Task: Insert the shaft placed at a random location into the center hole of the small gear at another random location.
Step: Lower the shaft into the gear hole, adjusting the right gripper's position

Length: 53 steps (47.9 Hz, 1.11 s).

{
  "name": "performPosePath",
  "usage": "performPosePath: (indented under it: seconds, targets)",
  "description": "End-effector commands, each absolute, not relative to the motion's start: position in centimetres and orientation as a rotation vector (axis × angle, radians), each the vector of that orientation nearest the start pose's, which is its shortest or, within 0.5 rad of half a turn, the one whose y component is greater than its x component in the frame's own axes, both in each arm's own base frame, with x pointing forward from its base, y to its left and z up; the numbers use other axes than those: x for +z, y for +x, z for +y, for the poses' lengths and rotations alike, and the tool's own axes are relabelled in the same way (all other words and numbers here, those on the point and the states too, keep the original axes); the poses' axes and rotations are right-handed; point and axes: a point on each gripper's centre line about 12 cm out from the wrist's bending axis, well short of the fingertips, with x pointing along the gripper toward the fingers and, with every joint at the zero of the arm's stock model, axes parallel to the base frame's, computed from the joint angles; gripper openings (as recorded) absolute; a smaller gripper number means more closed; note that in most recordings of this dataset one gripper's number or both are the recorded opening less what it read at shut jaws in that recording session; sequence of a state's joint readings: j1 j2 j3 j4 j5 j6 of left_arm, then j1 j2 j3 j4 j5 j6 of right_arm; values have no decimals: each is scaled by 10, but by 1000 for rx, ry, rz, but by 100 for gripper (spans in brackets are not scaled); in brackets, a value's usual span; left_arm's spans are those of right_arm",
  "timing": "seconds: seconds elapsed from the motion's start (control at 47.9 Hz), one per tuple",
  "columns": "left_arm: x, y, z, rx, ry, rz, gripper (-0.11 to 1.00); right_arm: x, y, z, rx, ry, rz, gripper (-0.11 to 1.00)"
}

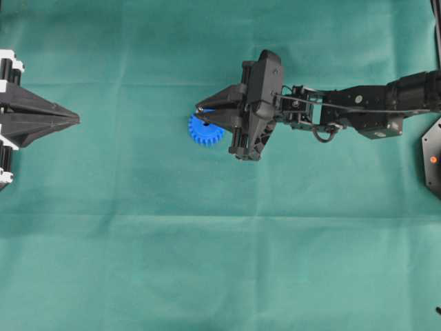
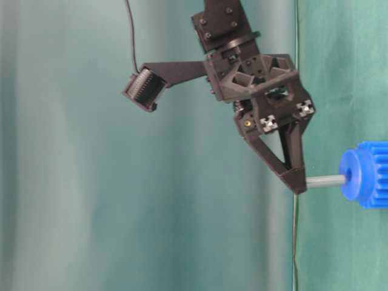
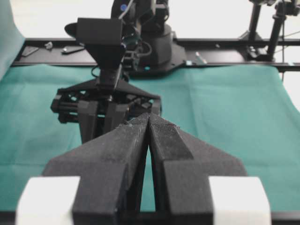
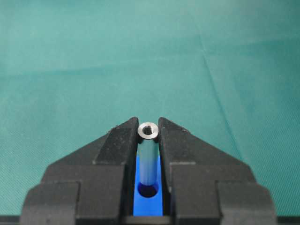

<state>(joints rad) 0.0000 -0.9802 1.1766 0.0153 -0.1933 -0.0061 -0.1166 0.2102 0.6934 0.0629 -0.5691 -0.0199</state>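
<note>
The blue small gear (image 1: 205,131) lies flat on the green cloth near the middle. My right gripper (image 1: 198,109) is above it, shut on the silver shaft (image 4: 148,150), which stands upright between the fingers. The shaft's lower end meets the dark center hole (image 4: 149,190) of the blue hub; how deep it sits cannot be told. In the table-level view the shaft (image 2: 325,180) spans from the right gripper's tip (image 2: 298,185) to the gear's hub (image 2: 353,176). My left gripper (image 1: 74,121) is shut and empty at the far left, well away from the gear; its tips also show in its own wrist view (image 3: 149,117).
Green cloth (image 1: 220,262) covers the whole table. The right arm (image 1: 358,110) stretches in from the right edge. A black base plate (image 1: 433,157) sits at the right edge. The left wrist view faces the right arm's gripper body (image 3: 110,103).
</note>
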Motion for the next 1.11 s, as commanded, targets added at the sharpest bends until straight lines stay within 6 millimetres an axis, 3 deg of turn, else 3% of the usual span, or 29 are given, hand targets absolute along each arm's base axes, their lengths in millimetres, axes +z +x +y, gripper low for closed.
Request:
performPosePath:
  seconds: [0.0, 0.417, 1.085]
  targets:
    - [294, 199, 0, -3, 10, -21, 0, 145, 420, -54, -161, 56, 286, 14]
    - [294, 199, 0, -3, 10, -21, 0, 142, 418, -54, -162, 57, 292, 14]
    - [294, 199, -1, -5, 10, -21, 0, 156, 414, -56, -167, 52, 260, 14]
